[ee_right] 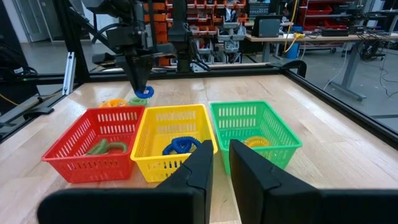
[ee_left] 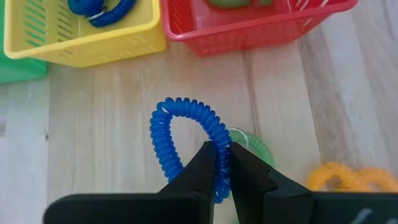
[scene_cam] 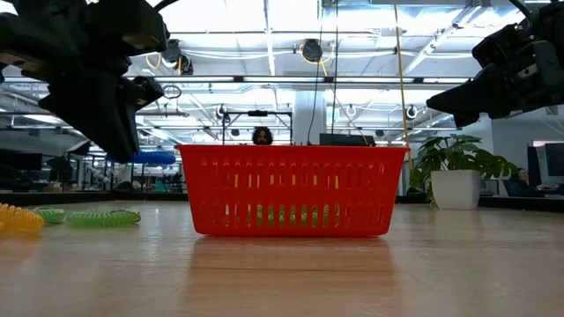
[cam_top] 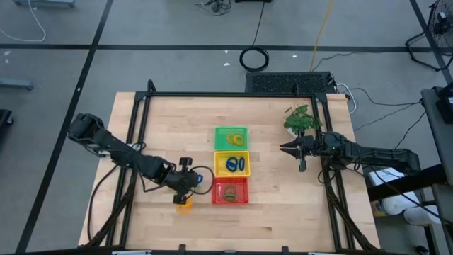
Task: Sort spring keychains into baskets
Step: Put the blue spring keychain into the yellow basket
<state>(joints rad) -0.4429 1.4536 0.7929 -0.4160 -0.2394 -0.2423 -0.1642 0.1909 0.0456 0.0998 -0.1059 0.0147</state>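
Note:
Three baskets stand in a row at the table's middle: green (cam_top: 231, 138), yellow (cam_top: 232, 163) and red (cam_top: 231, 191). The green one holds an orange-yellow spring keychain (ee_right: 256, 142), the yellow one blue ones (ee_right: 180, 146), the red one a green one (ee_right: 106, 147). My left gripper (cam_top: 187, 181), left of the red basket, is shut on a blue keychain (ee_left: 186, 124). Below it, a green keychain (ee_left: 260, 149) and an orange one (ee_left: 339, 177) lie on the table. My right gripper (cam_top: 285, 149) waits, shut, right of the baskets. My left gripper pinches one side of the blue keychain's coiled loop (ee_left: 222, 163) between its two fingers. The fingers slant down from the table's left. The rest of the loop (ee_left: 177, 111) sticks out past the fingertips. The keychain is lifted clear of the table (scene_cam: 145, 157).
A potted plant (cam_top: 301, 119) stands at the far right of the table. A black frame (cam_top: 233, 93) runs around the table's edges. Bare wood lies near and to the right of the baskets.

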